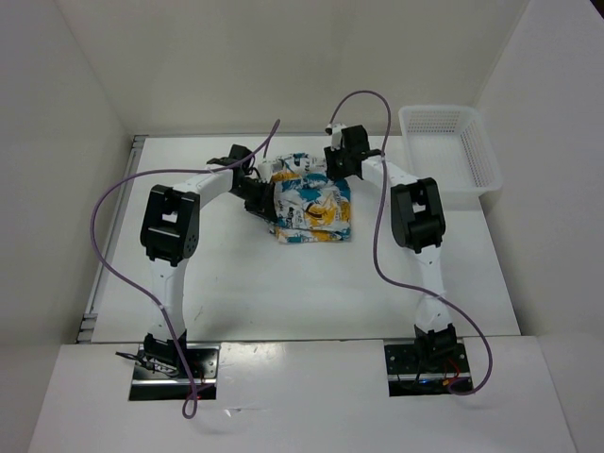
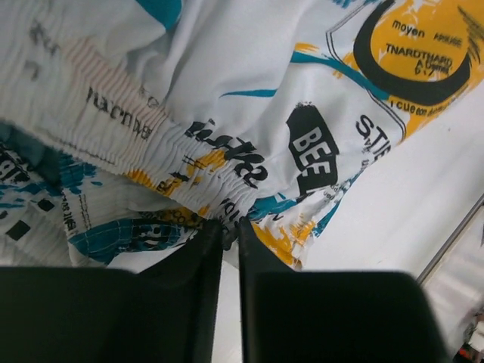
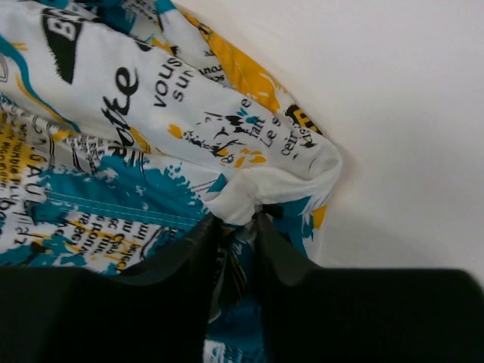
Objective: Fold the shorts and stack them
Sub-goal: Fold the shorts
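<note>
The shorts lie bunched and partly folded at the middle back of the table, white with yellow-orange and teal patches and dark lettering. My left gripper is at their left edge, shut on the elastic waistband in the left wrist view. My right gripper is at their far right edge, shut on a fold of the cloth in the right wrist view. Both hold the shorts low over the table.
A white plastic mesh basket stands at the back right. White walls close in the table on the left, back and right. A metal rail runs along the table's left edge.
</note>
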Available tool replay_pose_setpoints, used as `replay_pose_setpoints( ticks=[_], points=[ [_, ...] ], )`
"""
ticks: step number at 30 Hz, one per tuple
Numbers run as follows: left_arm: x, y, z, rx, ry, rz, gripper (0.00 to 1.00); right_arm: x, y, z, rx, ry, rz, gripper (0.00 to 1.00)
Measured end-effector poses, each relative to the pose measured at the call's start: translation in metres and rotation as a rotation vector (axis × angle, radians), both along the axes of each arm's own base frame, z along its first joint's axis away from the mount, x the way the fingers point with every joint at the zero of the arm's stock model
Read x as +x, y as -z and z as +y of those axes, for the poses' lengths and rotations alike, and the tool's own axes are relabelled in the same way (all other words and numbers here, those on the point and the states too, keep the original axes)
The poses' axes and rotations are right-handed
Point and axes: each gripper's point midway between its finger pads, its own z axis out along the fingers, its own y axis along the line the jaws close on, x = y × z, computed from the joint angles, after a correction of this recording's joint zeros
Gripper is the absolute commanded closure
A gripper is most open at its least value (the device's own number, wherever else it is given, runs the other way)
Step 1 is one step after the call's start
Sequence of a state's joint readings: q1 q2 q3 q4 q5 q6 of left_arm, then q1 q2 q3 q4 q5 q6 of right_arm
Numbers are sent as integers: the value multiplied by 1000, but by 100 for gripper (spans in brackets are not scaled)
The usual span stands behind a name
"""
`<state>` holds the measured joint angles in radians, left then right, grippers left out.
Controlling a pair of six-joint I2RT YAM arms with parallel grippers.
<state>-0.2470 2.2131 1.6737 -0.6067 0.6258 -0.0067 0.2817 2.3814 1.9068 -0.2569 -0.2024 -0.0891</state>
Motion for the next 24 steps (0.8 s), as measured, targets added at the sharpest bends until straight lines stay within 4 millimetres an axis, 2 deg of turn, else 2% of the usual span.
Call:
replay_pose_setpoints(
  ticks=[1,2,4,8,13,16,17,18,19,21,22,24],
  points=[
    [0,0,0,-2,0,2,89,-1,4,0,0,5,10,78],
    [-1,0,0,-4,1,4,100,-2,8,-1,2,15,20,89],
    [-2,0,-1,-7,4,8,100,-1,11,-3,7,49,28,99],
    [-10,3,0,-1,6,35,100,9,7,-9,34,170,30,100],
    [-33,7,-7,29,34,89,100,32,-10,-8,119,315,11,100],
    [-40,9,-12,43,51,100,100,35,-15,-8,148,376,17,100],
    [-42,10,-14,46,55,101,97,36,-16,-8,152,388,16,100],
    [-43,10,-15,47,59,102,88,37,-16,-7,154,396,14,97],
    [-44,10,-15,47,59,103,64,37,-16,-6,152,398,14,79],
    [-46,11,-13,57,56,115,37,37,-14,-6,143,392,12,53],
    [-52,8,-15,45,59,143,27,38,-15,-7,138,389,8,34],
    [-58,1,-14,43,53,174,17,40,-16,-9,127,375,-6,27]
  ],
)
